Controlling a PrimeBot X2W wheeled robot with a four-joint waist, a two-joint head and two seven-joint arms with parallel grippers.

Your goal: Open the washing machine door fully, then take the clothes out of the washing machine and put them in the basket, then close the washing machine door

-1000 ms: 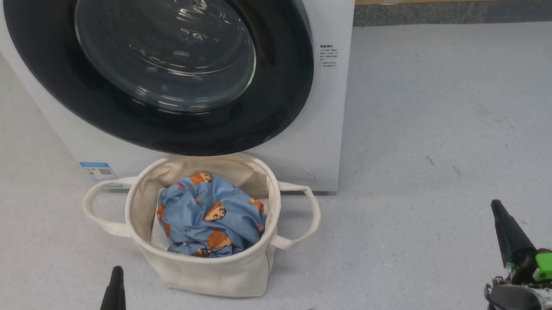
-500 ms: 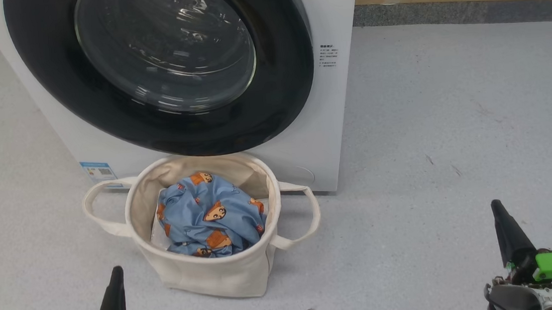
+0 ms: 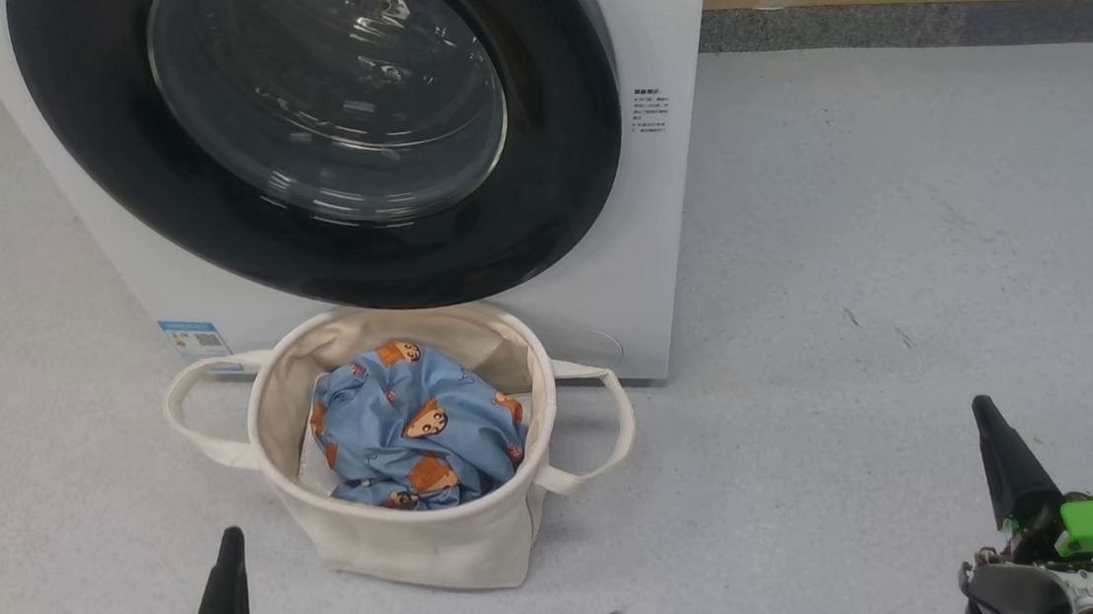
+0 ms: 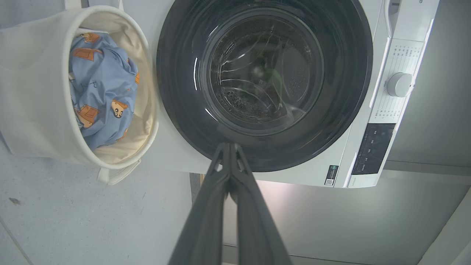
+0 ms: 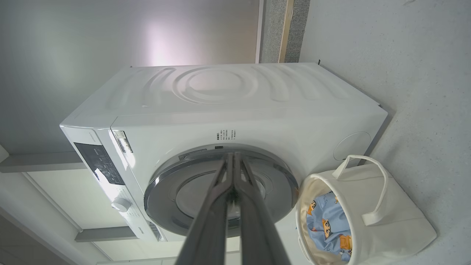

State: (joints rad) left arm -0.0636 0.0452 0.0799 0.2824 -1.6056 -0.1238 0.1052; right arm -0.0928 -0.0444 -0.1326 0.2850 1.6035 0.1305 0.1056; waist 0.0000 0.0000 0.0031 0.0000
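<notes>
The cream canvas basket (image 3: 429,550) stands upright on the grey floor (image 3: 850,271), mouth facing up, touching or just short of the foot of the washing machine (image 3: 664,10), directly below its door (image 3: 558,207). Inside it lie the clothes (image 3: 419,427), a crumpled heap of light blue fabric printed with orange-brown bears; they sit low in the basket, below its rim, bunched up so that no long axis can be made out. The basket's two loop handles (image 3: 628,419) stick out to either side, so its widest line runs across the head view, parallel to the front of the washing machine. The round door, with its glossy black rim and bulging glass (image 3: 330,98), sits flush against the white front and faces the robot; through the glass the left wrist view shows the perforated steel drum (image 4: 257,95). A white dial (image 4: 399,84) sits on the panel beyond the door, and a small blue label (image 3: 194,339) is stuck low on the front beside the basket's left handle. The left gripper (image 3: 229,541) hovers near the basket's front left side, fingers pressed together on nothing and pointing towards the machine. The right gripper (image 3: 982,404), also clenched and empty, is well apart from the basket to its right.
</notes>
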